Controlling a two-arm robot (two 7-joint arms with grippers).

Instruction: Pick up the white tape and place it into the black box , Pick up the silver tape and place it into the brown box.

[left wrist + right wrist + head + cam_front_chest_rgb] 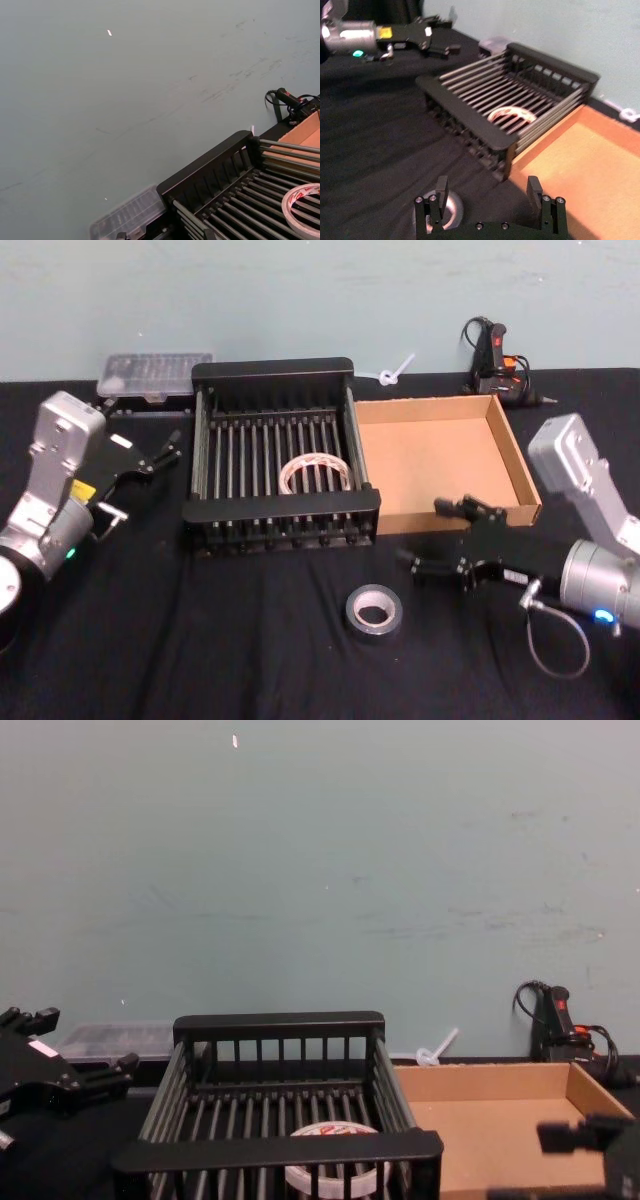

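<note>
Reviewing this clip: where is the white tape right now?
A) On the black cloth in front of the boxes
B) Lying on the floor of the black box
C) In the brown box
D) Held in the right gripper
B: the white tape lies flat on the barred floor of the black box, while the right gripper hangs open and empty near the silver tape.

Even, fairly dim indoor light on a matte black cloth (250, 640), with no strong glare. The crate (280, 455) casts only a soft shadow beneath itself. Right wrist view is soft and smeared around the crate; the chest view's foreground is blurred.
</note>
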